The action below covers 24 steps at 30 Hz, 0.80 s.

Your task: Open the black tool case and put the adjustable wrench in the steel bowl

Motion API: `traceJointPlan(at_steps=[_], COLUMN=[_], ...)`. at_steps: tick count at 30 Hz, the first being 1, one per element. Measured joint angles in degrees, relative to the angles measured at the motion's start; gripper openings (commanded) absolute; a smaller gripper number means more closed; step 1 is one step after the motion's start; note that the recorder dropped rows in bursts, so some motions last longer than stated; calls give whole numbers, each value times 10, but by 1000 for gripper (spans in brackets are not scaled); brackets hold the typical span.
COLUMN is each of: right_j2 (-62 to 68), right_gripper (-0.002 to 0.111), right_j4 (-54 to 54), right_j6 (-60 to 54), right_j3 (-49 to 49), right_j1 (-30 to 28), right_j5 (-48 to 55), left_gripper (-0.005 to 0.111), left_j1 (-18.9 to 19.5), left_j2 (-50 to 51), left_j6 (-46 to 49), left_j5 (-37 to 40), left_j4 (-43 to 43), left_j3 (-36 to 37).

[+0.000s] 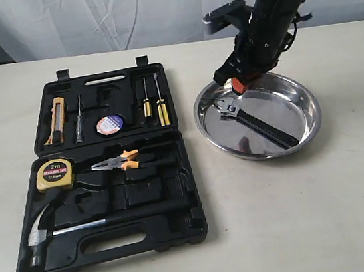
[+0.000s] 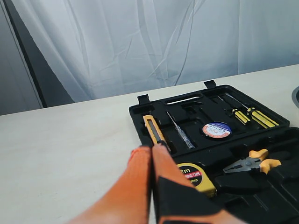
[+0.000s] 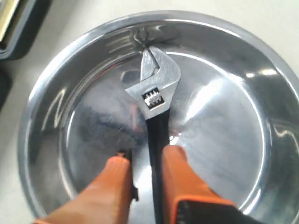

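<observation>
The black tool case [image 1: 158, 206] lies open and flat on the left of the table, and it also shows in the left wrist view [image 2: 183, 112]. To its right stands the steel bowl [image 1: 295, 101], with the adjustable wrench [image 1: 255, 122] lying flat inside it, head toward the case. My right gripper [image 1: 236, 86] hangs over the inside of the bowl. In the right wrist view it [image 3: 147, 157] is open, its orange fingers straddling the wrench's [image 3: 156, 88] black handle with a gap on one side, above the bowl [image 3: 224, 116]. My left gripper [image 2: 152, 148] is shut on nothing, left of the case.
The case holds a yellow tape measure [image 1: 54, 174], orange-handled pliers [image 1: 119, 161], a claw hammer [image 1: 46, 227], a utility knife [image 1: 58, 120], screwdrivers [image 1: 151, 103] and a tape roll [image 1: 109, 124]. A white curtain hangs behind the table.
</observation>
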Motion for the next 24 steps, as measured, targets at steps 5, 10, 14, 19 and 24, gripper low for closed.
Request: traceJointPlan(at_steps=[5, 10, 14, 19, 24], right_j2=[-109, -224, -337, -496, -639], right_gripper=[0, 0, 0, 0, 0], right_j4=[38, 45, 45, 64, 111], right_j6=[22, 24, 52, 82, 88], right_j3=[54, 175, 284, 403, 504], right_j1=[0, 0, 0, 0, 0], right_j5=[35, -36, -113, -194, -222], left_gripper=[0, 0, 0, 0, 0], left_j1=[0, 0, 0, 0, 0], left_j2=[0, 0, 0, 0, 0], left_j6=[0, 0, 0, 0, 0], left_j5=[0, 0, 0, 0, 0], left_j4=[0, 0, 0, 0, 0], left_j3=[0, 0, 0, 0, 0])
